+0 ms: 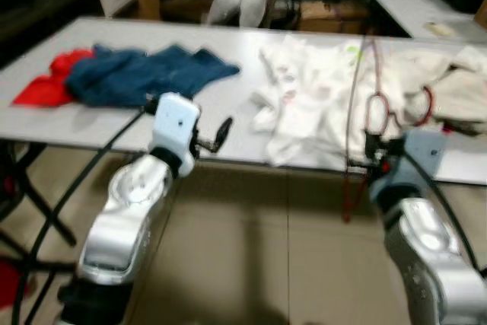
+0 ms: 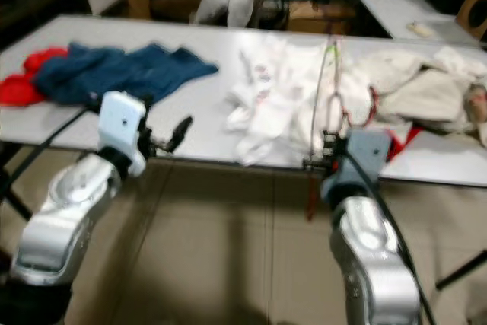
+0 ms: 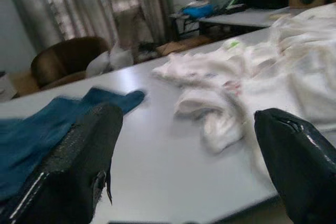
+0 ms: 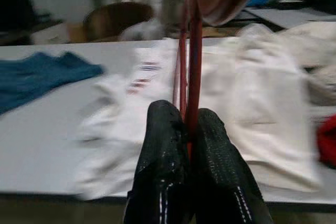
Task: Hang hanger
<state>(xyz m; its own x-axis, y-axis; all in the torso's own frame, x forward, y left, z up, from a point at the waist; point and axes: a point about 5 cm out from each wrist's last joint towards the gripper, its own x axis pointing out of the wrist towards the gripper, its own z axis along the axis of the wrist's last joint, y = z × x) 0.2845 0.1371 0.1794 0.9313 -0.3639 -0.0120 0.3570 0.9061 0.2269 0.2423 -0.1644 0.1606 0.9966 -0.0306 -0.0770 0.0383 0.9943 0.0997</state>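
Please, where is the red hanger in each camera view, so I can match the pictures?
Left eye view: red hanger, right of centre, above the right gripper.
Right eye view: centre-right.
Right wrist view: pinched between the fingers.
Left wrist view: I cannot find it.
Shared landmark: blue cloth.

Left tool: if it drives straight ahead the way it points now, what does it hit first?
Probably the crumpled white garment on the grey table. The open left tool points across bare tabletop toward it; the blue cloth lies off to one side. Depth is unclear, so it may skim above it.

Red wire hanger stands upright (pinched at its lower end) before the white clothes.
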